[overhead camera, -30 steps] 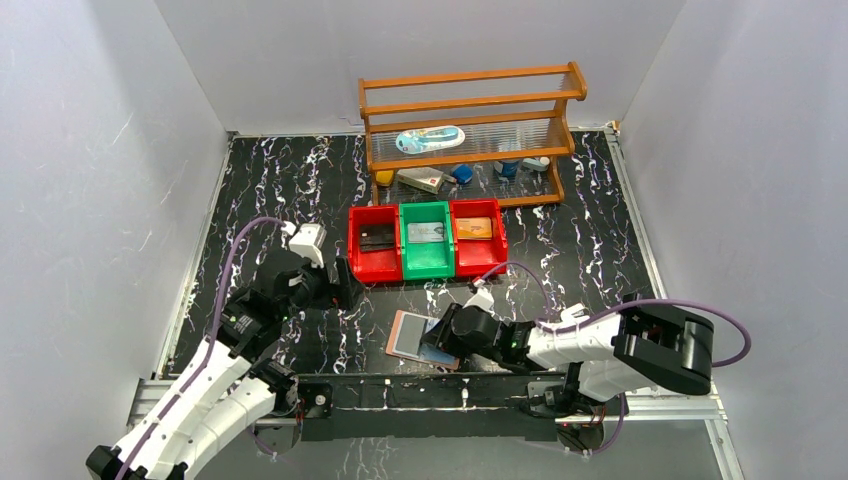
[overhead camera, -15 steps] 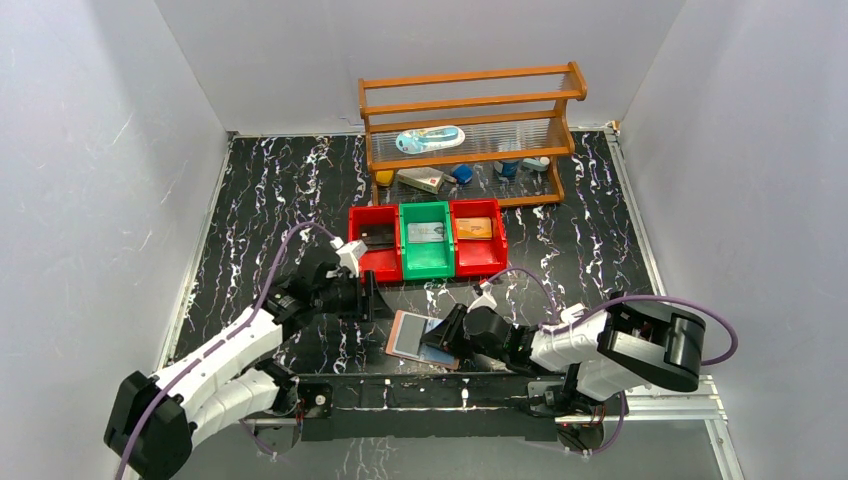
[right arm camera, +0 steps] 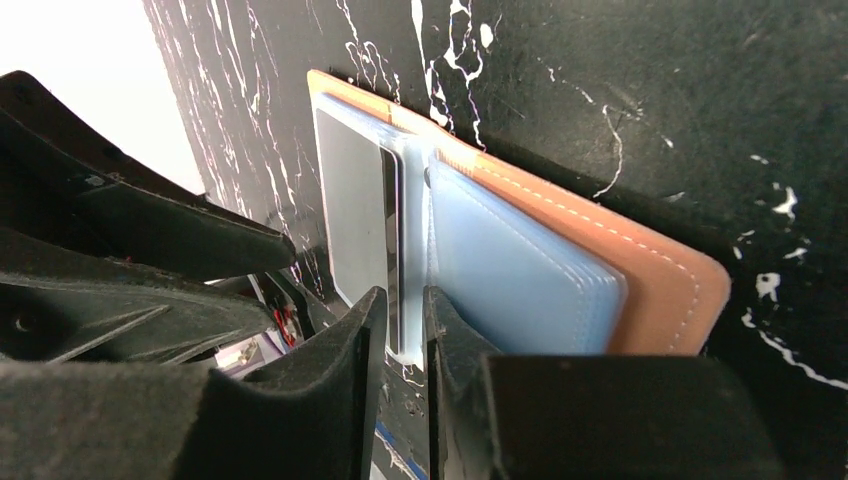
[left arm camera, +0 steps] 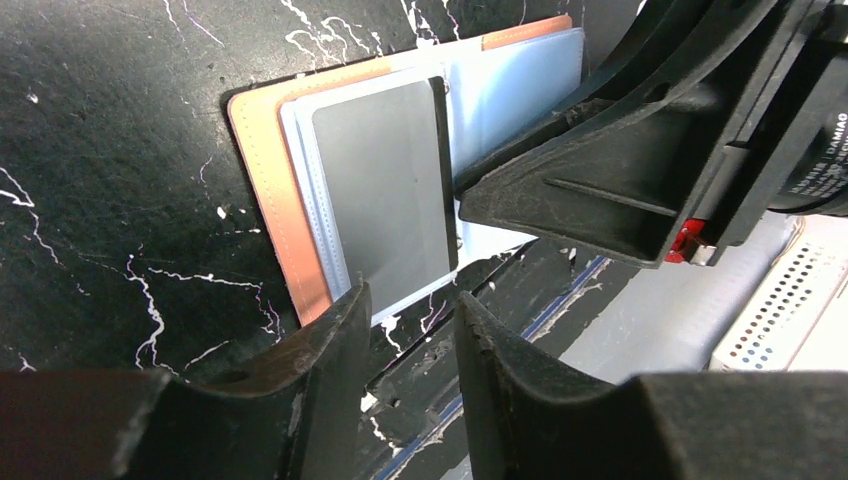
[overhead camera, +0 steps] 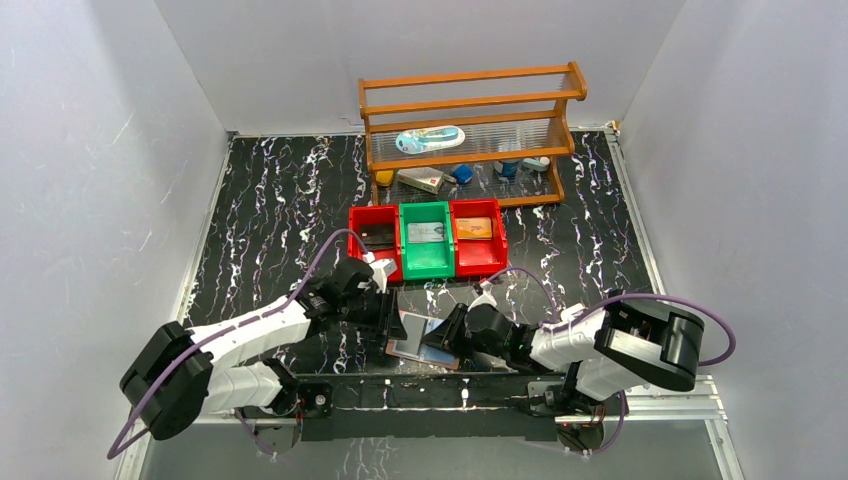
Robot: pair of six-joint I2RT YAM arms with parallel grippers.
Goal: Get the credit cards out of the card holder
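**Left arm reaches the open card holder**

The card holder (overhead camera: 420, 340) lies open at the near edge of the table (overhead camera: 280, 200), between the two arms. Over the past second the left arm has swung in from the left part of the table. The left pincer (overhead camera: 393, 320) now sits at the holder's left edge. Its jaws were wide a second ago; they have narrowed but are apart, with a clear gap and nothing between them. In the left wrist view a grey card (left arm camera: 385, 190) lies on the holder's left leaf among the clear sleeves (left arm camera: 520, 90). The card's edge facing the pincer sits just beyond the fingertips, lined up with that gap.

The right pincer (overhead camera: 450, 333) has barely moved. It stays at the holder's right side, its jaws close together and astride the edge of a sleeve at the fold. We cannot tell whether they pinch it or merely straddle it.

Farther off stand three bins in a row. A black card (overhead camera: 377, 238) lies in the left red bin (overhead camera: 358, 262), a silver card (overhead camera: 426, 232) in the green bin (overhead camera: 427, 268), and an orange card (overhead camera: 474, 227) in the right red bin (overhead camera: 480, 262).

We judge those three already removed and the grey card next. The left arm's arrival suggests the pull is about to begin, with the right arm steadying the holder. The thin card lies flat, so the jaws may catch a sleeve instead.
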